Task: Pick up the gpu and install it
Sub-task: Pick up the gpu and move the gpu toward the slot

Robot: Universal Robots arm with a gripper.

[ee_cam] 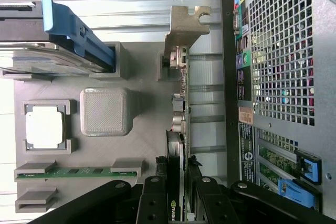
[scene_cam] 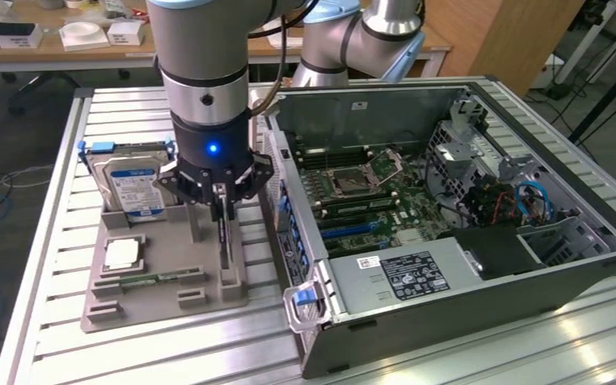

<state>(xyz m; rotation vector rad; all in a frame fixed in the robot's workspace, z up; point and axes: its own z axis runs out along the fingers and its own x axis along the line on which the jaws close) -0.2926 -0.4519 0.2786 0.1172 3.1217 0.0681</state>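
Letting go of the gpu (scene_cam: 224, 249) at its top edge with the hand (scene_cam: 220, 210), opening 2 fingers (ee_cam: 152, 203) away from the card's opposite faces. Standing on edge in a slot of the grey holder (scene_cam: 147, 303), left of centre in the exterior view. Sharing that holder with a hard drive (scene_cam: 131, 184) at upper left and a memory stick (scene_cam: 158, 279) at lower left. Sitting just beside the open computer case (scene_cam: 447, 208) at right, on the desk (scene_cam: 180, 353).

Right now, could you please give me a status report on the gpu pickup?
Gripper letting go of gpu, top edge. Standing upright in gray holder slot. Open computer case close beside it.
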